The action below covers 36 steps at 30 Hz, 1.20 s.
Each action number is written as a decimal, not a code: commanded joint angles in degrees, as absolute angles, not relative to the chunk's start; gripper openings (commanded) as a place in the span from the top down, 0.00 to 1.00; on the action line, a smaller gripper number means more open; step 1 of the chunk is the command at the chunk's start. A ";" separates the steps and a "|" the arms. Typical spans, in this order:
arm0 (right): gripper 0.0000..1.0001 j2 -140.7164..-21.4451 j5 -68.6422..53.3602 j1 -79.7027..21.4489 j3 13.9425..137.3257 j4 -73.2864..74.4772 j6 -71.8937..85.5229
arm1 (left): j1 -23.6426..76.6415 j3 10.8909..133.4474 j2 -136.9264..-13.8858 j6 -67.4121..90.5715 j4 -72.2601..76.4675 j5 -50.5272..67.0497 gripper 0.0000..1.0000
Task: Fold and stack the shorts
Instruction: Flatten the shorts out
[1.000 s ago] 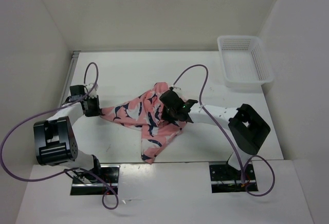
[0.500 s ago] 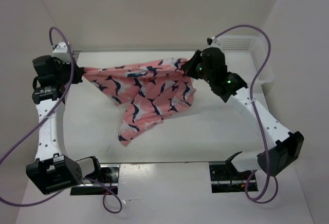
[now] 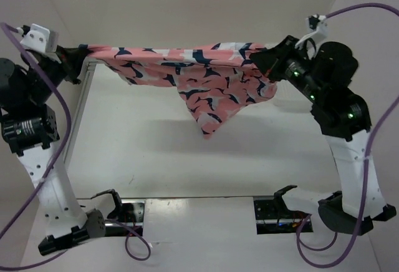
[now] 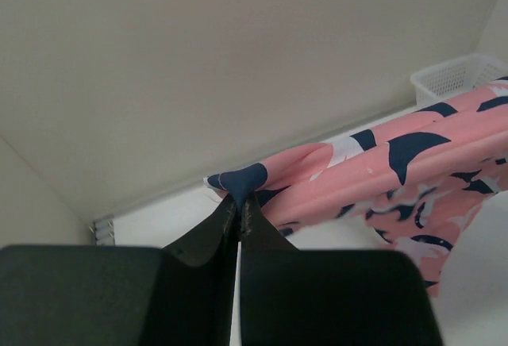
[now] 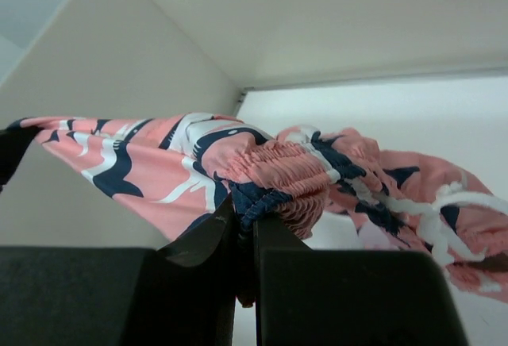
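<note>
The task is at an early stage, in my judgement. The shorts [image 3: 206,78] are not folded and they do not lie on the table [image 3: 156,160]. They hang in the air over its far part, pulled out into a long band between the two arms. The left gripper [image 3: 80,57] is clenched on the left end of the cloth; in the left wrist view its fingers are pressed together on a navy corner of the fabric. The right gripper [image 3: 265,66] is clenched on the right end, and the right wrist view shows the gathered, navy-edged waistband pinched between its fingers, with a white drawstring hanging just beside. The upper edge is stretched almost straight, but the lower part sags, and one part hangs down in a point near the middle. So the spreading looks nearly done. What is left is to lay the shorts flat on the table, to fold them and to put them on a stack. I see no folded pile anywhere.

Around there is little. A white mesh basket [image 4: 460,76] stands at the far right, seen in the left wrist view; in the top view the right arm hides it. Both arms are raised high and stand near the side walls [image 3: 37,22], so there seems to be little room to pull wider.
</note>
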<state>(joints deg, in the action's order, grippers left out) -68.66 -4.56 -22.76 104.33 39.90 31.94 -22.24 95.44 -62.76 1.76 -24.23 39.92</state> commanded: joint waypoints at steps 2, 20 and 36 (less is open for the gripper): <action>1.00 -62.85 -6.31 -21.09 114.06 49.63 26.46 | -23.47 94.59 -57.93 0.00 -17.70 41.73 1.00; 0.90 -56.85 -11.16 -20.57 73.26 36.16 35.41 | -23.47 81.84 -57.82 0.00 -15.47 44.47 1.00; 0.80 -85.50 -17.49 -16.17 63.72 13.10 39.20 | -21.09 58.79 -68.99 0.00 -11.43 39.02 1.00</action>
